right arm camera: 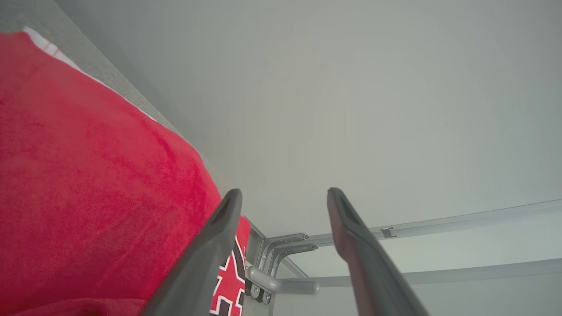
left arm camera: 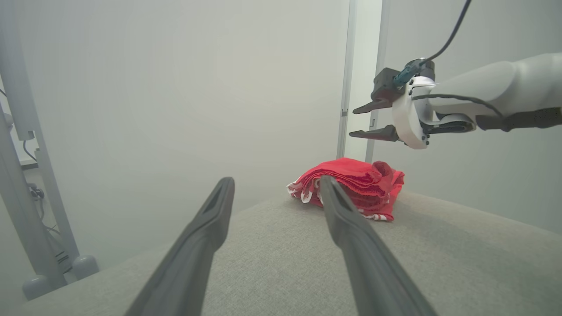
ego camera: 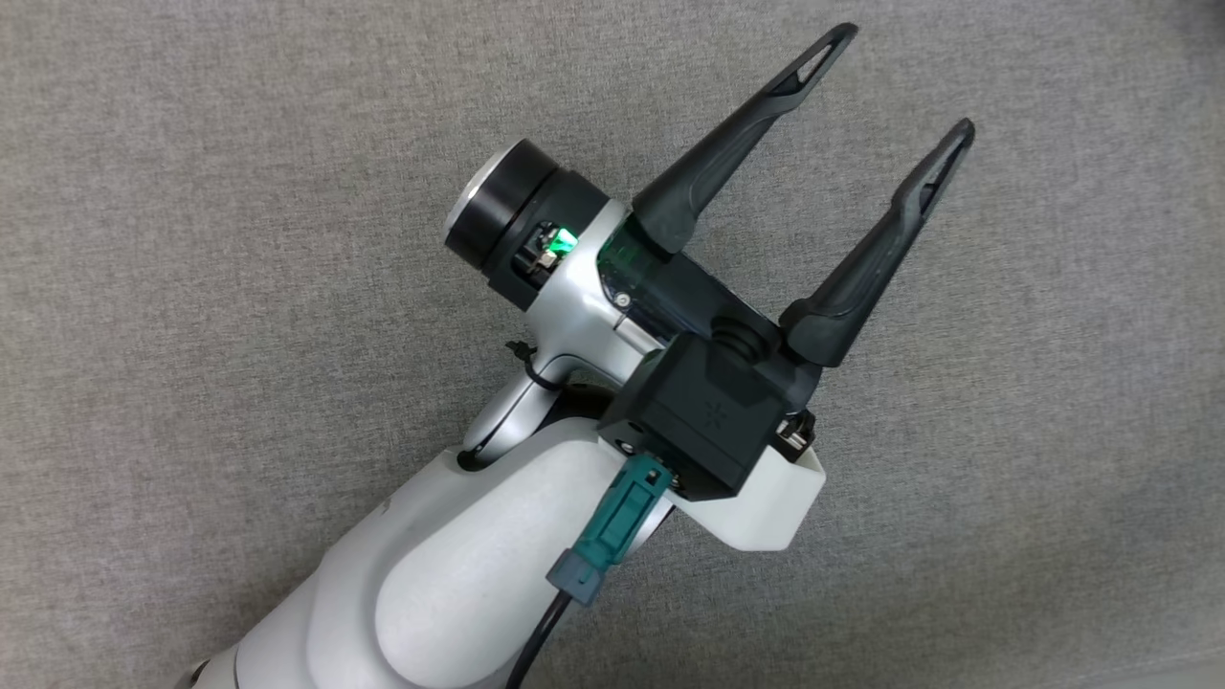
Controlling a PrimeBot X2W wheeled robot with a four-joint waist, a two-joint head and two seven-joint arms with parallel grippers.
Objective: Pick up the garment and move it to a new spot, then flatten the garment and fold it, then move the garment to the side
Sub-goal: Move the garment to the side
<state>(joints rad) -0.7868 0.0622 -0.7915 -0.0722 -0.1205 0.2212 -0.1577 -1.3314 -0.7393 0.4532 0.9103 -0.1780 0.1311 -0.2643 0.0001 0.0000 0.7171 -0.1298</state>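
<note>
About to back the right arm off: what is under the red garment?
The folded red garment rests on the grey upholstered surface, near its far edge. What lies beneath or between its folds is covered. The right gripper hangs open above it, not touching.

**Setting: robot test lab**

Bare pale wall (left arm camera: 175, 87) beyond the left gripper's (left arm camera: 276, 179) jaws. Grey metal stand (left arm camera: 26, 175) with loose cables (left arm camera: 25, 151) well to their left. Plain grey fabric-covered surface (left arm camera: 439, 263) beneath them. Looks purpose-built.

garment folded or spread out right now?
Folded: the red garment lies as a compact stack of layers on the grey surface.
</note>
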